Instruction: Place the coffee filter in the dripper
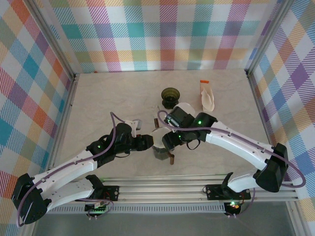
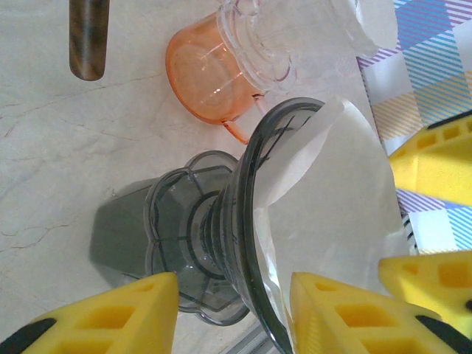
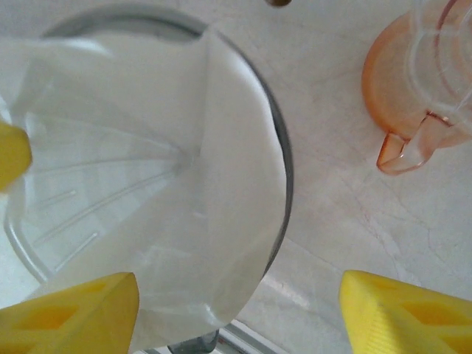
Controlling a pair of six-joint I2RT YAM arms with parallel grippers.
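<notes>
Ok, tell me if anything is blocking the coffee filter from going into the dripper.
Nothing visible does. The coffee filter already lies inside the cone of the dripper, against its wall, with one edge reaching past the rim. The orange cup stands apart to the side.

Orange cup on marble table — dark wooden handle nearby

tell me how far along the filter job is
Mostly done: the white paper filter lies opened inside the grey dripper, though one edge stands past the rim. In hand: the left hand is part open by the dripper's rim, holding nothing, and the right hand hovers open over the filter. Left: probably press the filter snug against the cone, then let go.
</notes>
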